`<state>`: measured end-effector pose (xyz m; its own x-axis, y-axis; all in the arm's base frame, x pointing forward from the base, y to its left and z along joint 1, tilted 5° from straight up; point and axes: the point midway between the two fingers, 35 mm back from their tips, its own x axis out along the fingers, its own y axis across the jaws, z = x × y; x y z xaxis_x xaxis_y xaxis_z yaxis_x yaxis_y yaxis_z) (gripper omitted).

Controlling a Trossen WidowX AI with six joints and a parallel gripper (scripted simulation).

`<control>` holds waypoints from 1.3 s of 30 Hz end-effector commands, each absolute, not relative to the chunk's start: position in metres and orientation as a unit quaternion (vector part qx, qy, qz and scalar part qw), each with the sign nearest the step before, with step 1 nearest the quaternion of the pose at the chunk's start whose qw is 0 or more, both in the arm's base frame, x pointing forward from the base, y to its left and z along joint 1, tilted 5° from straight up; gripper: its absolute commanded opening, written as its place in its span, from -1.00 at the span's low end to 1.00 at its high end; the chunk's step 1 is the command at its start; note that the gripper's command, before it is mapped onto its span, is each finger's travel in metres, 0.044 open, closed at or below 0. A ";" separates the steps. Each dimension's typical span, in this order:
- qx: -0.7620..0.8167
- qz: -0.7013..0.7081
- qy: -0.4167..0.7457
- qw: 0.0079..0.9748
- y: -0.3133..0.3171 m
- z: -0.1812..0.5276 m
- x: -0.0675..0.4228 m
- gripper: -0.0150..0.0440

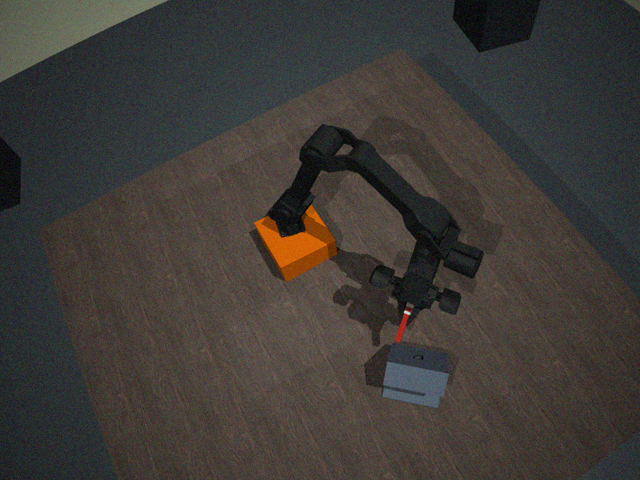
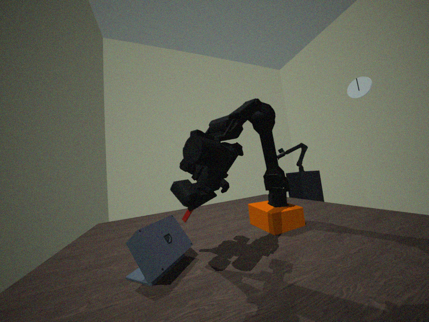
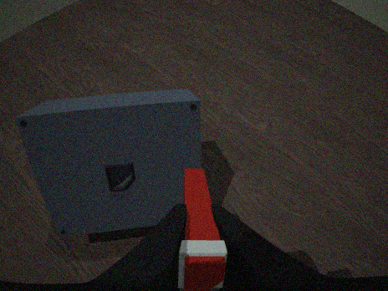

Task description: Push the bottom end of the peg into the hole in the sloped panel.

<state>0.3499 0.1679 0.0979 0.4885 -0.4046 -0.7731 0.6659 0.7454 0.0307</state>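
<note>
My gripper (image 1: pixel 408 309) (image 2: pixel 191 207) (image 3: pixel 197 212) is shut on the red peg (image 1: pixel 402 328) (image 2: pixel 186 215) (image 3: pixel 197 208), which has flat sides and a white band near the fingers. The peg points forward and down, in the air, with its free end just above the top edge of the grey sloped panel (image 1: pixel 411 379) (image 2: pixel 152 247) (image 3: pixel 73 147). The panel's one dark hole (image 1: pixel 418 357) (image 2: pixel 167 238) (image 3: pixel 119 177) sits in its face. In the wrist view the peg's tip is to the right of the hole, near the panel's right edge, apart from it.
The arm stands on an orange base block (image 1: pixel 296 243) (image 2: pixel 276 216) on the wooden table (image 1: pixel 180 335) (image 2: pixel 329 263). Dark boxes (image 1: pixel 493 20) stand on the floor beyond the table. A dark stand with a small arm (image 2: pixel 303 183) is behind the base.
</note>
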 end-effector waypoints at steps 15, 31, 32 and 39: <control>0.151 -0.288 0.368 0.871 0.195 0.105 0.341 -0.49; 0.138 -0.260 0.345 0.891 0.219 0.111 0.330 -0.49; 0.138 -0.260 0.345 0.891 0.219 0.111 0.330 -0.49; 0.137 -0.257 0.342 0.893 0.218 0.105 0.337 -0.49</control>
<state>0.3338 0.2194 0.1080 0.6298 -0.3624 -0.6870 0.5563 0.8277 0.0734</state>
